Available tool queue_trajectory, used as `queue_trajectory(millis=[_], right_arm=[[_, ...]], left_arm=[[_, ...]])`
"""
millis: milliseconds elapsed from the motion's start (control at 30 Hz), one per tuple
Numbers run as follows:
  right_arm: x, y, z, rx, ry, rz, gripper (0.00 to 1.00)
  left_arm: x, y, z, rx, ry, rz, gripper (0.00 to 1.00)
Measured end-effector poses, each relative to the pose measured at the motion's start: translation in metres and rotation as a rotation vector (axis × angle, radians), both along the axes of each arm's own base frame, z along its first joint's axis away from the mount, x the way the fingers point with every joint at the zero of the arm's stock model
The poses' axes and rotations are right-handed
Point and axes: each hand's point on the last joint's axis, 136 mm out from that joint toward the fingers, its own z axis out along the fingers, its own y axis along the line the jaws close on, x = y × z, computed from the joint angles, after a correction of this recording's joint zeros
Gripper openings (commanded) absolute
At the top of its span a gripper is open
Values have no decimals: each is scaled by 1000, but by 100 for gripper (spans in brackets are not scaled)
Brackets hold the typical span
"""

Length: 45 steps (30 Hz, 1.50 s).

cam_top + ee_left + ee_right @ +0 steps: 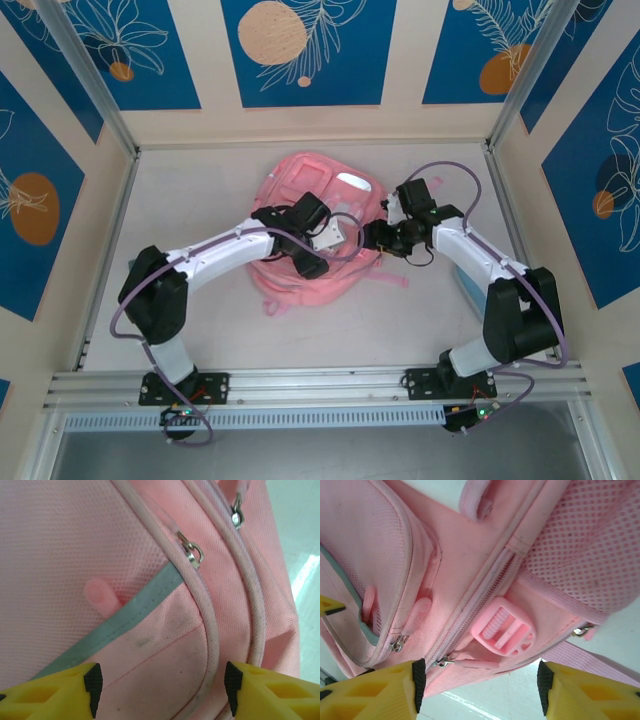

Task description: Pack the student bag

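The student bag, a large pink backpack, lies flat in the middle of the table. My left gripper hangs over its front pocket. In the left wrist view the gripper is open just above the pink fabric, near a grey reflective strip and two metal zip pulls. My right gripper is at the bag's right edge. In the right wrist view it is open, with a pink zip tab and a strap buckle just beyond its pads, neither of them gripped.
A pale blue flat object lies on the table under my right forearm. Enclosure walls surround the table, and a metal rail runs along the near edge. A pink strap trails off the bag to the right.
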Motion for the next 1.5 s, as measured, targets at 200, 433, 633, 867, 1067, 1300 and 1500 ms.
queue_trajectory(millis=[200,433,633,867,1067,1300,1500], right_arm=[[2,-5,4,10,-8,-27,64],[2,-4,4,5,-27,-3,63],[-4,8,2,19,-60,85,64],[-1,30,18,106,-146,184,68],[6,44,35,184,-228,242,68],[5,50,26,217,-256,289,76],[10,53,9,237,-235,308,73]], left_arm=[[7,4,-11,48,-31,-22,57],[17,8,-8,93,-97,-39,11],[27,3,10,54,-167,-29,0],[33,5,48,-28,-241,-3,0],[32,4,52,-49,-236,7,0],[34,3,54,-60,-237,23,0],[34,3,55,-67,-232,38,0]])
